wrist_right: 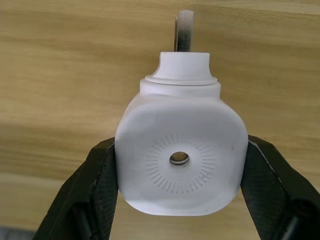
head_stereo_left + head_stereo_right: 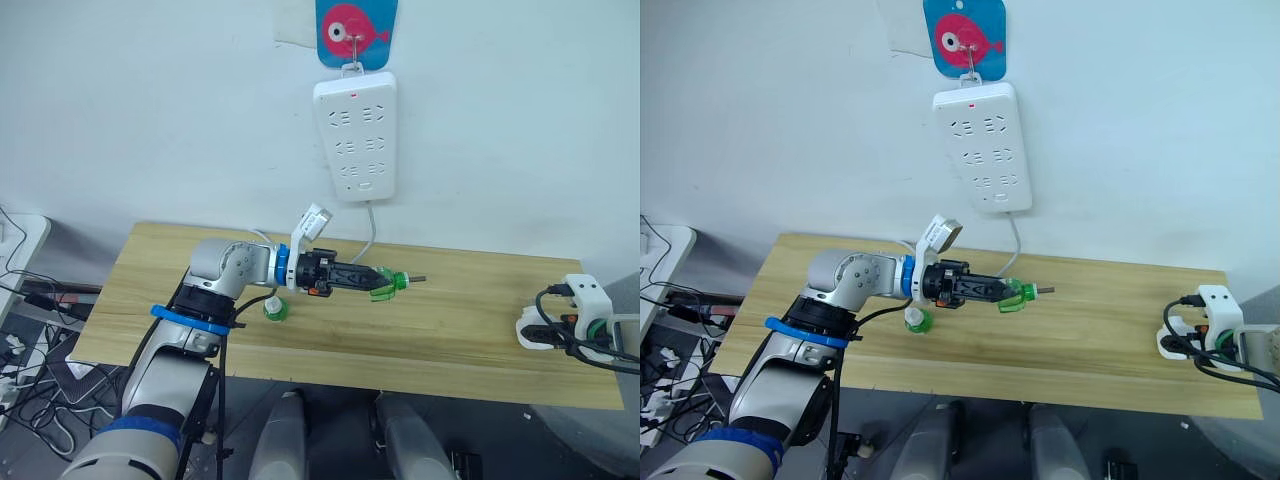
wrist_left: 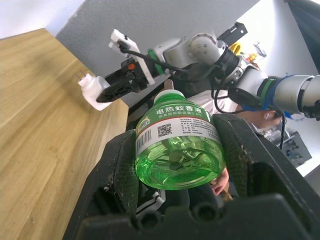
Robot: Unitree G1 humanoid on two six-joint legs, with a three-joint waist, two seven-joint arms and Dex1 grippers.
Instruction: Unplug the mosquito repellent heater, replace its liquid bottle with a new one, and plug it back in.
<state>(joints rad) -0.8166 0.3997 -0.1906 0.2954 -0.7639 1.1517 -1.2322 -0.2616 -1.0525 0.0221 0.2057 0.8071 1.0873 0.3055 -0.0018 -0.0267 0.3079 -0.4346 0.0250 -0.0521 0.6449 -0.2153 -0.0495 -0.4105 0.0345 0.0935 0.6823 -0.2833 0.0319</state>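
Your left claw (image 2: 375, 281) clenches the wick bottle (image 2: 388, 283) at frame centre, wick pointing right toward the heater (image 1: 181, 152), gripped by your right claw (image 2: 545, 325) at the desk's (image 2: 450, 330) right edge.

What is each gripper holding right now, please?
Left gripper: closed on the bare-wick green bottle.
Right gripper: closed on the white heater.
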